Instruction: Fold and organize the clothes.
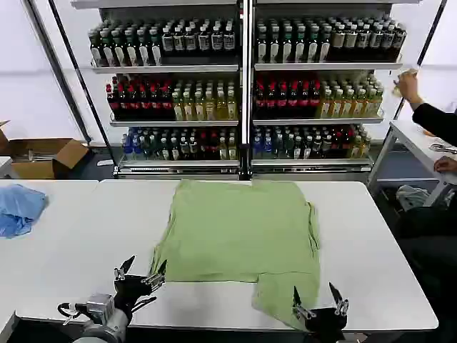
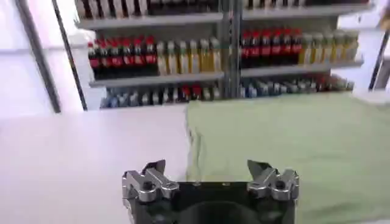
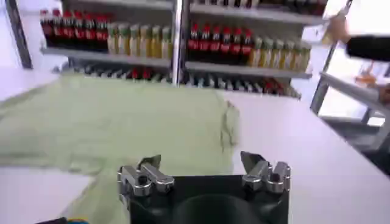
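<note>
Against the back wall stands a tall shelf rack [image 1: 246, 93] packed with rows of bottles, dark ones up top, red and yellow in the middle, mixed colours lower down. In front of it runs a long white desk [image 1: 371, 250], and spread across the middle of that desk lies the pale green shirt [image 1: 239, 229], flat and partly folded, its body forming a broad rectangle with one flap reaching down toward the near edge on the robot's right side. At the far left of the desk sits a crumpled light blue cloth [image 1: 20, 207], well apart from the shirt. Beyond it, on the floor, an open cardboard box [image 1: 43, 157] rests near the rack.

Both arms are low at the near edge. The left gripper [image 1: 141, 273] hovers just beside the shirt's near left corner, jaws spread wide and holding nothing; from its wrist view the left gripper [image 2: 210, 176] has the shirt's left edge [image 2: 292, 146] running right ahead between the jaws. The right gripper [image 1: 320, 304] hangs at the near tip of the lower flap, jaws likewise parted and empty; its wrist view shows the right gripper [image 3: 204, 173] above green fabric [image 3: 116, 122].
</note>
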`<state>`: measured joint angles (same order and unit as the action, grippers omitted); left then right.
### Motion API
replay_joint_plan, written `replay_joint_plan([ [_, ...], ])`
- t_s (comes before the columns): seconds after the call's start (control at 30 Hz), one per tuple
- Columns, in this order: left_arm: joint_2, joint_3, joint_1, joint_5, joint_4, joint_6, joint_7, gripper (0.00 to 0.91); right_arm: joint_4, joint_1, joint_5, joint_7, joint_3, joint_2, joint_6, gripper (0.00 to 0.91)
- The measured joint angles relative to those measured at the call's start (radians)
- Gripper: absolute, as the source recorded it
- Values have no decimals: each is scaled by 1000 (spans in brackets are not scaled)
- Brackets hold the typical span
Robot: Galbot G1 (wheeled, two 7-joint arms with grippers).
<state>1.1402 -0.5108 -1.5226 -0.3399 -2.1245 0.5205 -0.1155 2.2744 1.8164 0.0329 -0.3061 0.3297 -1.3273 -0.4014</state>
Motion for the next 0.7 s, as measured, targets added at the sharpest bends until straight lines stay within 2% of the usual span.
replay_joint_plan([
  [0.37, -45, 43, 49, 3, 92, 35, 15, 907, -49, -7, -12, -13, -32, -31, -27, 907],
  [0.4, -46, 47, 54, 3, 101, 37, 15, 816, -52, -7, -12, -14, -35, -33, -28, 907],
  [0.43, -48, 49, 58, 2, 107, 39, 15, 554, -55, -7, -12, -15, -38, -35, -28, 796],
  [0.47, -50, 51, 61, 0, 111, 40, 16, 403, -58, -7, -12, -15, -40, -36, -28, 625],
  [0.5, -54, 52, 64, -2, 115, 40, 16, 222, -60, -7, -11, -15, -41, -37, -28, 262],
  [0.53, -57, 54, 65, -4, 117, 41, 17, 131, -63, -7, -11, -15, -41, -38, -28, 0],
  [0.57, -59, 56, 66, -6, 118, 41, 17, 71, -65, -7, -9, -17, -42, -38, -28, 0],
  [0.7, -65, 62, 71, -17, 124, 41, 23, 20, -67, -2, 2, -19, -49, -37, -29, 0],
])
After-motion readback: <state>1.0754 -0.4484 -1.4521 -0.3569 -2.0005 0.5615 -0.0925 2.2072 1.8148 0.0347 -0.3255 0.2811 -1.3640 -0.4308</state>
